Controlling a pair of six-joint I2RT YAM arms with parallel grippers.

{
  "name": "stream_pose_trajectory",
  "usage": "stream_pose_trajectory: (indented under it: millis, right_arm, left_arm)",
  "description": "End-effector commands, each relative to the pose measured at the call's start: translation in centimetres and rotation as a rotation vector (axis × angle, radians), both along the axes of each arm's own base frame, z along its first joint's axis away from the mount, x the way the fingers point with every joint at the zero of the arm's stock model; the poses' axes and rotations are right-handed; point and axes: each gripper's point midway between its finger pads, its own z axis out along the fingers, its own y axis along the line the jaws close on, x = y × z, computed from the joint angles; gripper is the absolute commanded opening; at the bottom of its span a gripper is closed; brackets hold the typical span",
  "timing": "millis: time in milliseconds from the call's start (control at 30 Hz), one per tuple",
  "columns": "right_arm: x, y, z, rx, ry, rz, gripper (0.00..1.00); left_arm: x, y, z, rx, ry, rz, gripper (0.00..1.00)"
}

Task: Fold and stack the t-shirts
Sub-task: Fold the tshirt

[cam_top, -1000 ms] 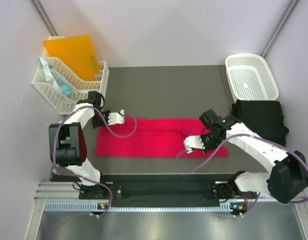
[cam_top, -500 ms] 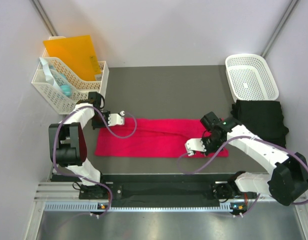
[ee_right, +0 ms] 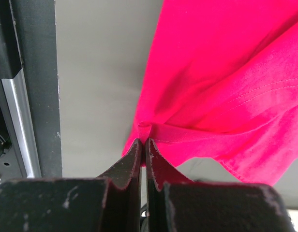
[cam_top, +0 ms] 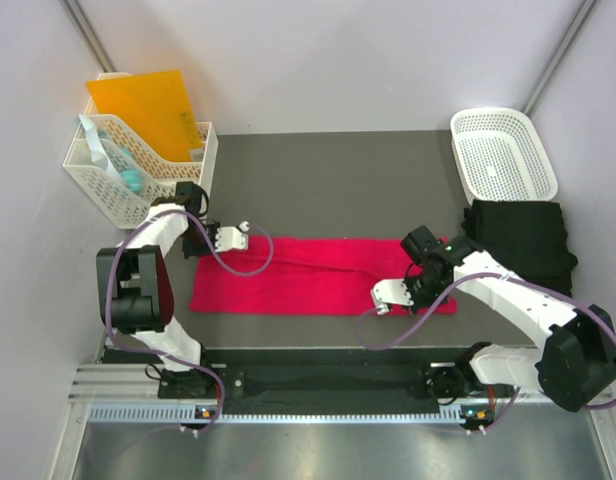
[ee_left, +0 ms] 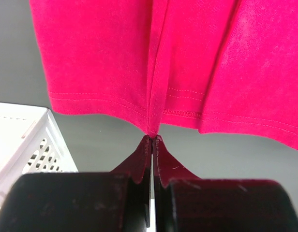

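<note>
- Left end effector (ee_left: 152, 137): I am holding it clamped on the hem of the red t-shirt (cam_top: 308, 275). A small peak of cloth is sitting between the closed fingers at the shirt's far left corner.
- Right end effector (ee_right: 143, 141): I am holding it closed on the same shirt. It is pinching a bunched fold at the near edge, right of the shirt's middle, and the cloth is rising from the table (cam_top: 338, 180) into the grip.
- Red t-shirt: it is lying as a long flat band across the middle of the table between my two arms, with stitched hems showing in both wrist views.
- Black t-shirt (cam_top: 523, 245): it is lying in a dark folded pile at the right side of the table. It is just on the near side of the white basket (cam_top: 503, 155) and well apart from my left arm.
- White organiser (cam_top: 118, 175): it is standing at the far left corner and carrying an orange folder (cam_top: 148, 110). One corner of it is showing in my left wrist view.
</note>
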Motion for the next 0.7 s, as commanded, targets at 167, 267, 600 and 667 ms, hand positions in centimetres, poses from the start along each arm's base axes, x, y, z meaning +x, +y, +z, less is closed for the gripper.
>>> stream_pose_trajectory:
  millis: [167, 267, 600, 667]
  right_arm:
    - [-0.7, 0.0, 0.2, -0.001, 0.007, 0.036, 0.0]
    - [-1.0, -0.3, 0.0, -0.01, 0.015, 0.038, 0.0]
    - [-1.3, -0.6, -0.3, -0.019, 0.023, 0.043, 0.0]
    - [-1.2, -0.4, -0.3, -0.016, 0.022, 0.043, 0.0]
  left_arm:
    - [-0.9, -0.2, 2.2, -0.008, 0.011, -0.036, 0.0]
    - [-1.3, -0.3, 2.4, -0.013, 0.027, -0.041, 0.0]
    - [-1.7, 0.1, 2.5, -0.013, 0.042, -0.026, 0.0]
    - [-2.3, 0.2, 1.9, -0.005, 0.07, -0.027, 0.0]
